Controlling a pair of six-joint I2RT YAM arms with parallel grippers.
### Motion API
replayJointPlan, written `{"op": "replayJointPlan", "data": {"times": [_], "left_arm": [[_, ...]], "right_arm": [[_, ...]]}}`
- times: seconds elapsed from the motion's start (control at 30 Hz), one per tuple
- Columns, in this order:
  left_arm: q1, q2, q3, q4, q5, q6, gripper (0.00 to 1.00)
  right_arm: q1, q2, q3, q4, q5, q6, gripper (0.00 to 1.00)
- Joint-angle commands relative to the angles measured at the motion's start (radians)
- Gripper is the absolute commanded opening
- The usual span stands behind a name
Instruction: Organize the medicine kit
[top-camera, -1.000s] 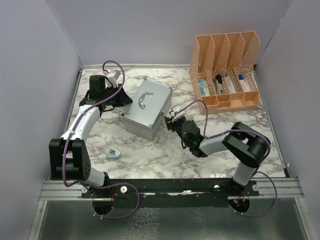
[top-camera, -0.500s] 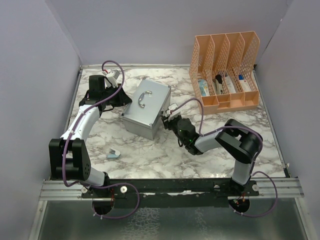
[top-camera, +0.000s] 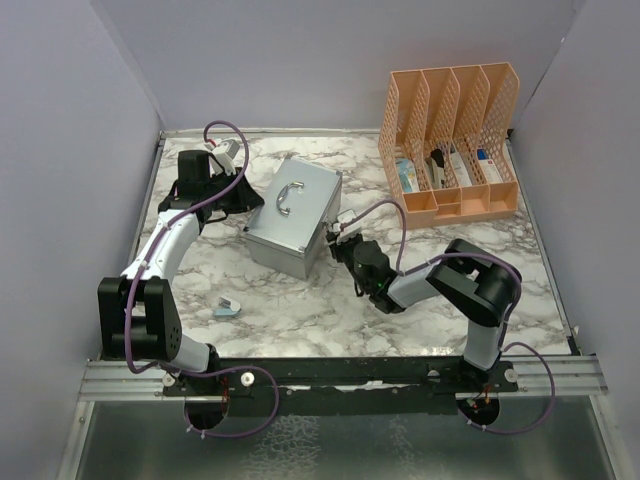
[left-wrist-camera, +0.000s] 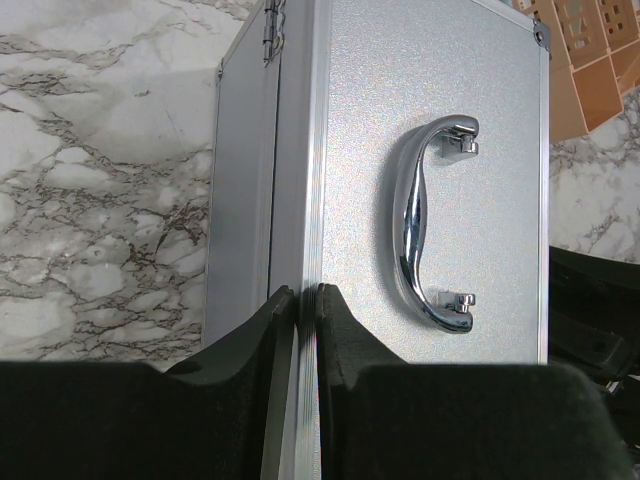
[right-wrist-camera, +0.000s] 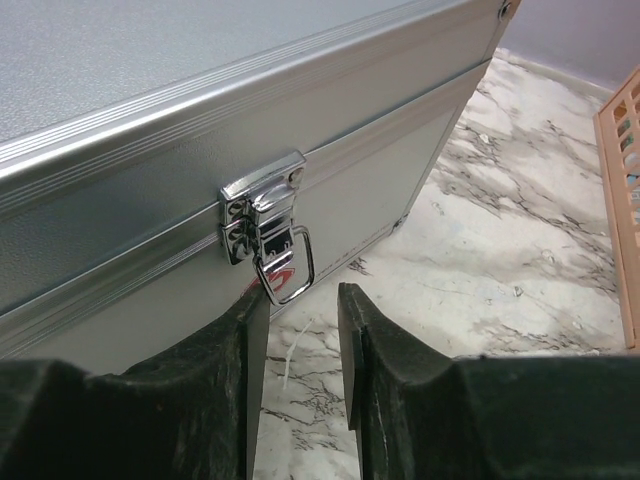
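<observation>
One tiny blue and grey thing lies on the marble table near the front, at 8 o'clock from the medicine kit. It is too small to tell what it is. The kit sits in the middle of the table with its lid down, so what is inside is hidden. The right gripper is at the kit's 4 o'clock side. Its jaws are a little apart with nothing between them, just under the shiny latch. A red mark peeks out behind the latch loop, but it cannot be read. A curved handle lies flat on the lid. At the kit's 10 o'clock side, the left gripper pinches the kit's thin metal edge. Far back at 2 o'clock, an orange mesh organizer holds small boxes; their writing is too small to read.
</observation>
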Motion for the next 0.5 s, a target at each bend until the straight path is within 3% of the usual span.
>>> {"op": "replayJointPlan", "data": {"times": [0.0,0.47], "left_arm": [[-0.01,0.055,-0.059,-0.164,-0.042,0.036,0.17],[-0.009,0.054,-0.058,-0.164,-0.04,0.035,0.16]], "right_arm": [[-0.009,-0.021,-0.026,0.101,0.106,-0.019,0.32],[-0.009,-0.081,-0.045,0.093,0.061,-0.021,0.24]]}}
